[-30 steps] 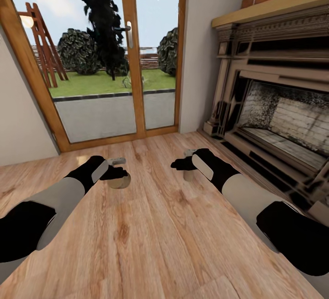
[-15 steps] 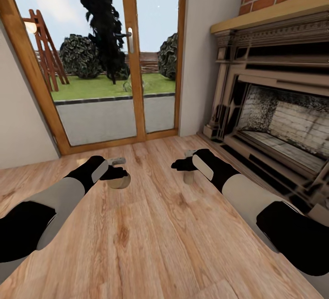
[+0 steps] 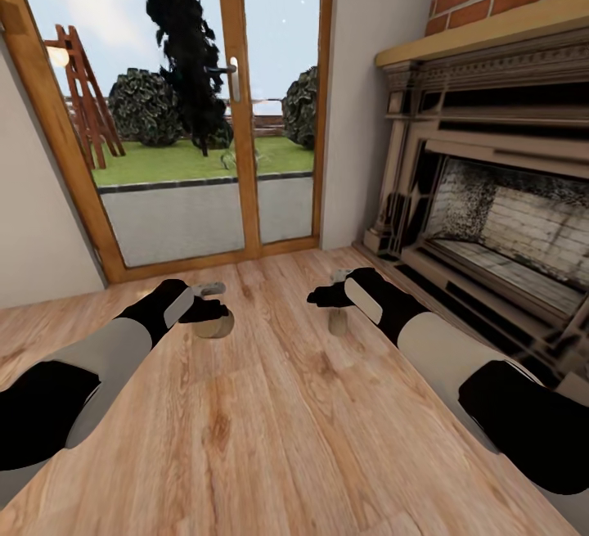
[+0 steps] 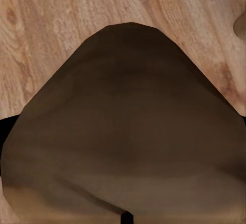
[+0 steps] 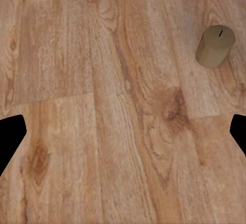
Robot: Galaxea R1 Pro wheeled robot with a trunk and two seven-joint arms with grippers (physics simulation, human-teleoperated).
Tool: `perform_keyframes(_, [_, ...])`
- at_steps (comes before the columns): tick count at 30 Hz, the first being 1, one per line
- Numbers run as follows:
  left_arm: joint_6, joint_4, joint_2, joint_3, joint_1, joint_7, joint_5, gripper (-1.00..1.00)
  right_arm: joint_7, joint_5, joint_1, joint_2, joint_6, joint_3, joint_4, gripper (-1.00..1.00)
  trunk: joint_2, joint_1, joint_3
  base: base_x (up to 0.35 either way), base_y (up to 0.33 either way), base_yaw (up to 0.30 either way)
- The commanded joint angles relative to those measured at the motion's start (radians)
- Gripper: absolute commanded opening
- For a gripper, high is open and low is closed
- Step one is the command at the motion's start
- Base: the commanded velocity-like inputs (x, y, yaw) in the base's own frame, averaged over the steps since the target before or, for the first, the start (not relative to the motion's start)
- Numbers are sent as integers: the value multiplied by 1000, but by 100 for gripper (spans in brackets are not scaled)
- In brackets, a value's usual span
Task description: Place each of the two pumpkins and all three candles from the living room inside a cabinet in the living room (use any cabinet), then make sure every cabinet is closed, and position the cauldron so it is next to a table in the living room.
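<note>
In the head view my left gripper (image 3: pixel 218 302) hangs over the wooden floor, shut on a tan candle (image 3: pixel 215 324). The left wrist view sees that candle (image 4: pixel 123 131) from very close, as a large brown mass. My right gripper (image 3: pixel 330 287) hovers with its fingers wide open and nothing between them. A second candle (image 3: pixel 337 322) stands upright on the floor just below it. In the right wrist view this candle (image 5: pixel 215 46) stands off to one side of the open gripper (image 5: pixel 123 134). The pumpkins, cabinet, cauldron and table are out of view.
A wood-framed glass patio door (image 3: pixel 237 110) closes off the room ahead, with a garden behind it. A large stone fireplace (image 3: pixel 491 217) with a raised hearth edge runs along the right. Plank floor (image 3: pixel 270 438) stretches between my arms.
The whole picture has slid slightly downward, so the camera moved. Both arms keep their pose. The standing candle has drifted a little lower relative to my right gripper.
</note>
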Motion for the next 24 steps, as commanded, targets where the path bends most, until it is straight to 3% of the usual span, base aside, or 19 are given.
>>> perform_keyframes(1, [4, -2, 1, -7, 0, 7, 10, -100, -9, -11, -1, -1, 2, 7, 1, 100, 0, 0, -1, 102, 0, 0])
perform_keyframes(15, [4, 3, 1, -7, 0, 9, 10, -100, -8, -16, -1, 0, 2, 4, 34, 100, 0, 0, -1, 250, 68, -7])
perform_keyframes(24, [4, 4, 0, -7, 0, 9, 10, -100, -9, -16, -1, 0, 3, 0, 34, 100, 0, 0, -1, 295, 212, -259])
